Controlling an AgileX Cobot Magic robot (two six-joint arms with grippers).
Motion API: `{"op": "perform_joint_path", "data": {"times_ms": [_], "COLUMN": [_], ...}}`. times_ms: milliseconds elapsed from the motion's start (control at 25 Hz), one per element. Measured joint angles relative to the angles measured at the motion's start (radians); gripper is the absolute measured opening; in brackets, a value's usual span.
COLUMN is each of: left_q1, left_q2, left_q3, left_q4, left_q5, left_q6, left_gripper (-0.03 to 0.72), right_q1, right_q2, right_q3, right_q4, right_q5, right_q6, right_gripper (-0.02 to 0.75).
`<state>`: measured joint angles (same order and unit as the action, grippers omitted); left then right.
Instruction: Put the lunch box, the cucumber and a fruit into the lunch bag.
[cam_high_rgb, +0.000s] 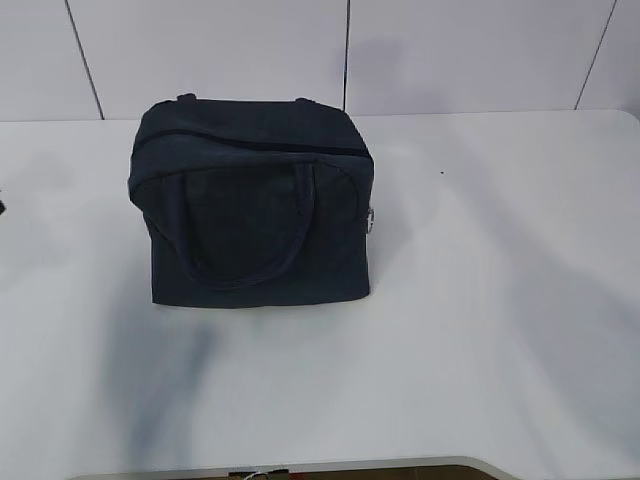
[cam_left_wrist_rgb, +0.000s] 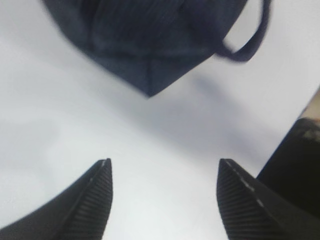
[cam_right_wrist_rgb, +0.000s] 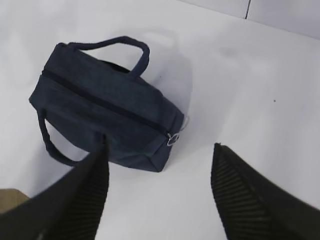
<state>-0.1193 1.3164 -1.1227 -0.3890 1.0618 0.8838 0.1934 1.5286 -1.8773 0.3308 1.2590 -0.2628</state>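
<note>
The lunch bag (cam_right_wrist_rgb: 105, 112) sits zipped ahead of both empty, spread tools, left tool (cam_left_wrist_rgb: 165, 200) and right tool (cam_right_wrist_rgb: 157, 195); the other items are unseen, so whether they are packed cannot be told.

The lunch bag (cam_high_rgb: 255, 205) stands on the table (cam_high_rgb: 500, 300), left of centre.

My left gripper (cam_left_wrist_rgb: 165, 172): two black tapering fingers (cam_left_wrist_rgb: 92, 200) with finely ribbed inner pads, and a pale dashed line along each inner edge. A black block of my body fills the lower right corner. My right gripper (cam_right_wrist_rgb: 157, 165): two black wedge-shaped fingers (cam_right_wrist_rgb: 240, 200), inner faces ribbed crosswise; outlines are soft with blur.
</note>
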Motion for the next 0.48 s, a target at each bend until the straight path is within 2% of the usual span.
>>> {"op": "perform_joint_path", "data": {"times_ms": [360, 480], "left_q1": [0.000, 0.000], "left_q2": [-0.119, -0.164], "left_q3": [0.000, 0.000], "left_q4": [0.178, 0.207], "left_q5": [0.013, 0.027], "left_q6": [-0.174, -0.207], "left_gripper": [0.480, 0.480], "right_q1": [0.000, 0.000], "right_q2": [-0.214, -0.295], "right_q3": [0.261, 0.325], "right_q4": [-0.024, -0.045], "right_q5": [0.000, 0.001], "right_q6": [-0.008, -0.008], "right_gripper": [0.510, 0.510]}}
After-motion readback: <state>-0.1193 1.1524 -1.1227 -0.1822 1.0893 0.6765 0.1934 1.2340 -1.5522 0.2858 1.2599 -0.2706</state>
